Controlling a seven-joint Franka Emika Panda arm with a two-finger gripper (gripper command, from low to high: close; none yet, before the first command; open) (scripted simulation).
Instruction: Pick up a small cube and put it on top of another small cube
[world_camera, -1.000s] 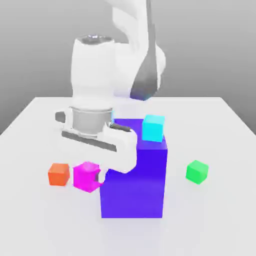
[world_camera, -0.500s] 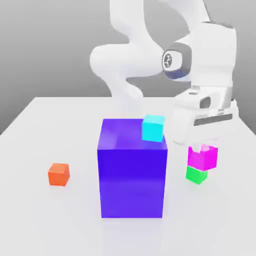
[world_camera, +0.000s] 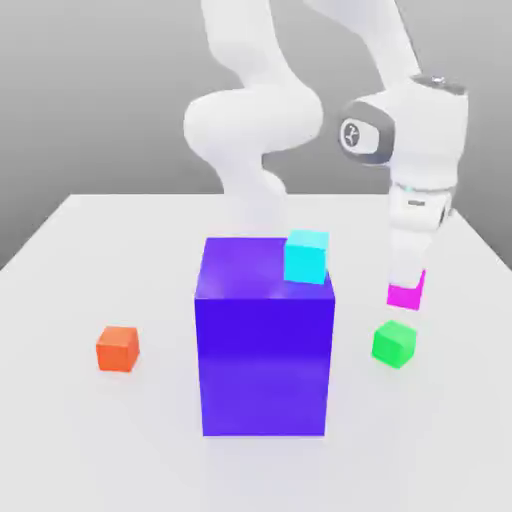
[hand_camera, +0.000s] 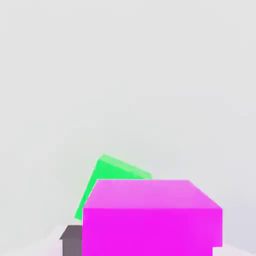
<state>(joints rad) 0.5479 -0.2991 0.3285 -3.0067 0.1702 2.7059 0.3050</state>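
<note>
Carry step under way: hand (world_camera: 407, 285) clamped on magenta cube (world_camera: 406, 293), held clear above green cube (world_camera: 394, 344) on worktop (world_camera: 80, 260). Next move likely: centre over green, lower gently, release squarely.

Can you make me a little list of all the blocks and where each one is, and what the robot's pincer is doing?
pincer: shut on the pink cube, above the table
pink cube: held in the air, just above the green cube, not touching it
green cube: on the table, at the exterior view's right of the big purple block
big purple block: middle of the table
cyan cube: on top of the big purple block
orange cube: on the table, exterior view's left
</note>
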